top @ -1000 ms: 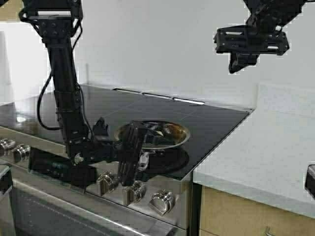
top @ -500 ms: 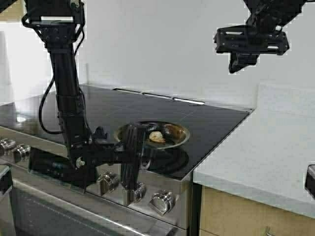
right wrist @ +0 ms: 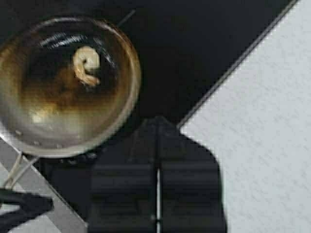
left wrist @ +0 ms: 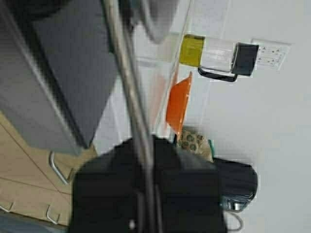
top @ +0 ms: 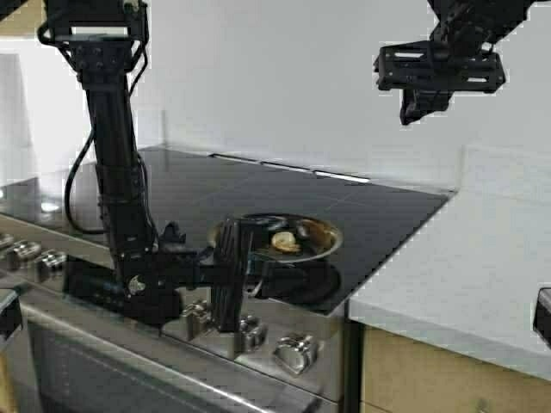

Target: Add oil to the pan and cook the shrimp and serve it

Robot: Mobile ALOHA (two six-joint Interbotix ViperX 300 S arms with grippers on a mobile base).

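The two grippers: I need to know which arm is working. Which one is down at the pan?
The left gripper, low at the stove's front edge, shut on the pan handle. The right gripper hangs high above the counter, shut on nothing.

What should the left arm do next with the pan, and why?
Probably lift the pan a little and carry it toward serving. The left gripper is shut on its handle, the shrimp lies curled inside, and the right gripper hangs high above, shut.

Both arms are matte black and boxy; a black cable loops beside the left arm [top: 116, 163], and its gripper [top: 231, 274] looks blocky.
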